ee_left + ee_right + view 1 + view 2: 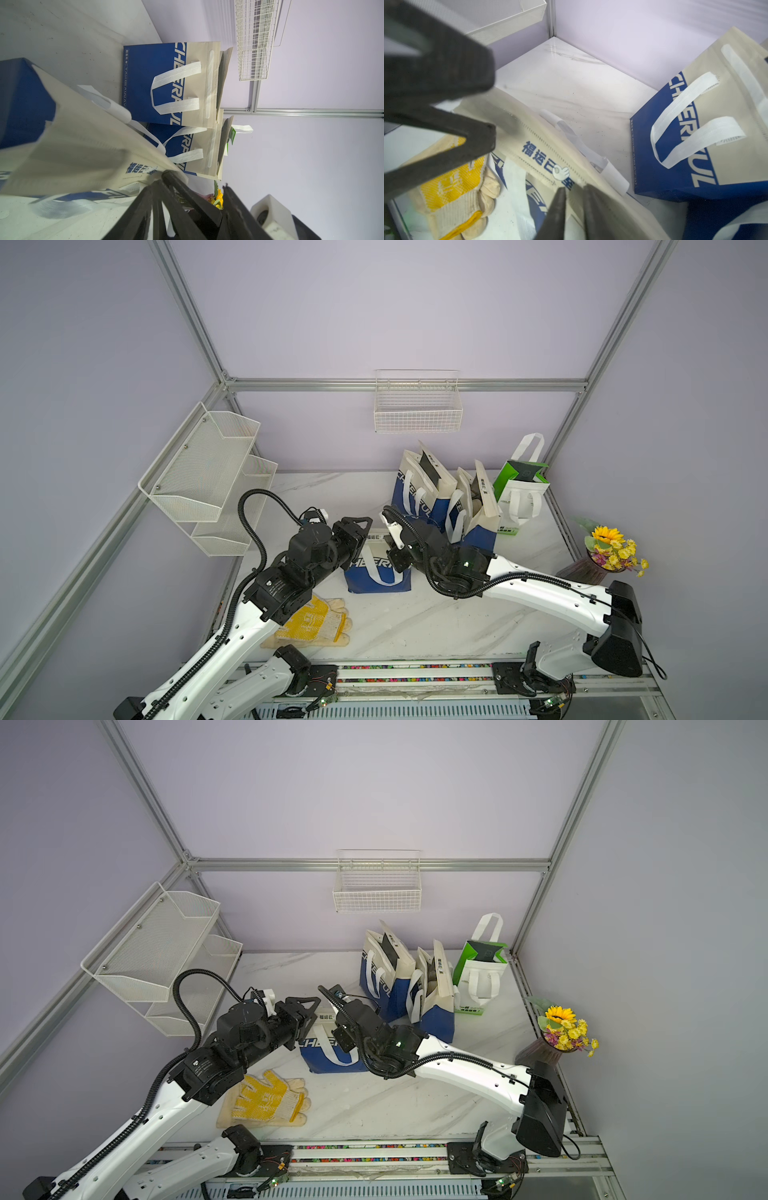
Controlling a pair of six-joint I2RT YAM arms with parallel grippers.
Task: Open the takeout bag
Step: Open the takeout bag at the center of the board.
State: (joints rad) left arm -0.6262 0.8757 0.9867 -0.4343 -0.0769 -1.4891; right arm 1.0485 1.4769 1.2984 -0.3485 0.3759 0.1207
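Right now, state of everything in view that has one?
Front blue-and-beige fabric takeout bag: upright, mouth looks shut.
Left pincer: open, at that bag's top edge.
Right pincer: open, straddling the same edge.
Backmost blue-and-beige bag: upright, mouth open.
Middle blue-and-beige bag: upright, mouth open.
Green-and-white fabric bag: upright, mouth open.
Yellow-and-cream knit gloves: lying flat.

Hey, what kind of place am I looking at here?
Probably a robotics lab test cell: an aluminium frame against plain lilac walls, two robot arms, and takeout bags set out as props.
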